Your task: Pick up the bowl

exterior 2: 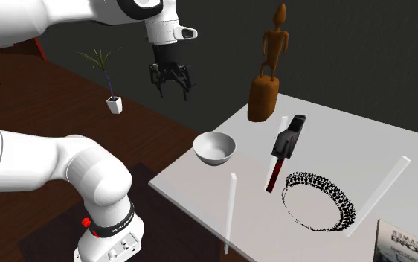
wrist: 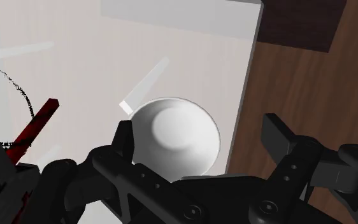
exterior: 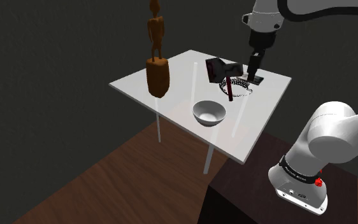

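Bowl point(exterior: 209, 113) white, upright on white table point(exterior: 267, 102), near table edge, centre of shoulder view. Gripper point(exterior 2: 172, 88) released, fingers point(wrist: 125, 137) spread, hanging above bowl, touching nothing. Hammer point(exterior 2: 283, 145) and brown wooden figure point(exterior 2: 267, 74) right of bowl in second exterior view.

One each: bowl point(exterior: 209, 113), figurine point(exterior: 158, 63), hammer point(exterior 2: 285, 141), ring point(exterior 2: 312, 179), book point(exterior 2: 408, 242), potted plant point(exterior 2: 111, 91), table point(exterior: 270, 95).
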`<state>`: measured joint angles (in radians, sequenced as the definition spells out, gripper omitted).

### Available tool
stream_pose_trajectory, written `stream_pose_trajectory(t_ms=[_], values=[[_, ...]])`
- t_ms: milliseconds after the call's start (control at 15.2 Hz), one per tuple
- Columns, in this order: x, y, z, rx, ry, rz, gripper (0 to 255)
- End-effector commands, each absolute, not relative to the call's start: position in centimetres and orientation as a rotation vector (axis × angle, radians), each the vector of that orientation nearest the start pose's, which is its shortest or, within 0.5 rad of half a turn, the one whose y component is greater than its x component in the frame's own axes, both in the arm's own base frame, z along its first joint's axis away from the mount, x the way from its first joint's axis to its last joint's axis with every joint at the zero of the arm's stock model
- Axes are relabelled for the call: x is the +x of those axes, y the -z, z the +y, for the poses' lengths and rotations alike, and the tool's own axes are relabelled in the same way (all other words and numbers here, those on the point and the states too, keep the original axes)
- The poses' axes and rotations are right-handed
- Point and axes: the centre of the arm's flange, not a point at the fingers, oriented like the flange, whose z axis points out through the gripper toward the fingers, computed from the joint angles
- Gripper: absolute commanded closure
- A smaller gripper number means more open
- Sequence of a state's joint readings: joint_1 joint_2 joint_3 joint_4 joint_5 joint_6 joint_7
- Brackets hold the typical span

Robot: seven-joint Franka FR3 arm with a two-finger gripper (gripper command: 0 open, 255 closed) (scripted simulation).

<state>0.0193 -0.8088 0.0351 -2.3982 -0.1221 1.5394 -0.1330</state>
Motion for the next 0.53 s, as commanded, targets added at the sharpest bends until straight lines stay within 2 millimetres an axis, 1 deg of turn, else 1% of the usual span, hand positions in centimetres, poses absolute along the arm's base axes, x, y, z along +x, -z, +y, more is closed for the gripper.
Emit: stream_pose_trajectory(t_ms=[0, 462], values=[[29.6, -57.6, 0.6, -3.273, -0.094, -0.287, 0], [34.5, -49.9, 4.0, -3.347, -0.106, -0.259, 0]])
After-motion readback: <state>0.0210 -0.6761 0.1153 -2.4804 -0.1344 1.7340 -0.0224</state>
